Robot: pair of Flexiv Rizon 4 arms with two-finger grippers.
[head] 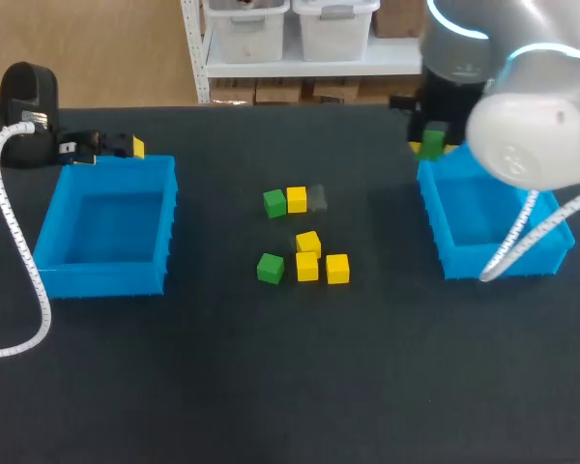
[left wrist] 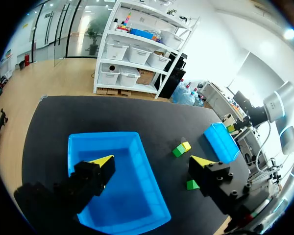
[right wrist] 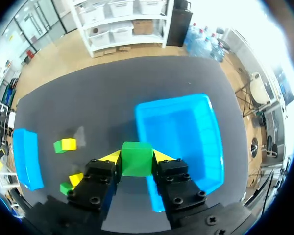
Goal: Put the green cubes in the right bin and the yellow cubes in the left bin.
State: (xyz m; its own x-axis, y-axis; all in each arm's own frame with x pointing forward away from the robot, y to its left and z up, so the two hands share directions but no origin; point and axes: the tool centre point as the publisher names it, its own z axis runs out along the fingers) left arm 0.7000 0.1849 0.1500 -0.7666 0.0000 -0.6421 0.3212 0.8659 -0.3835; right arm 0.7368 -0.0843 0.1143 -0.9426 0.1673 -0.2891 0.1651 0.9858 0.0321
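My right gripper [right wrist: 136, 155] is shut on a green cube [right wrist: 136, 162] and hangs over the far-left rim of the right blue bin [right wrist: 186, 132]. In the head view that cube [head: 432, 143] sits at the far left corner of the right bin [head: 459, 261]. My left gripper [left wrist: 152, 161] stands open and empty above the left blue bin [left wrist: 83, 147]; in the head view it [head: 116, 147] is at the far edge of that bin [head: 48, 242]. Between the bins lie two green cubes [head: 275, 203] [head: 270, 269] and several yellow cubes [head: 297, 200] [head: 308, 242] [head: 337, 269].
A grey cube [head: 317, 198] lies next to the upper yellow one. A white ribbed cable [head: 19, 261] of my left arm trails over the table left of the left bin. My right arm's big white body [head: 532, 145] hangs over the right bin.
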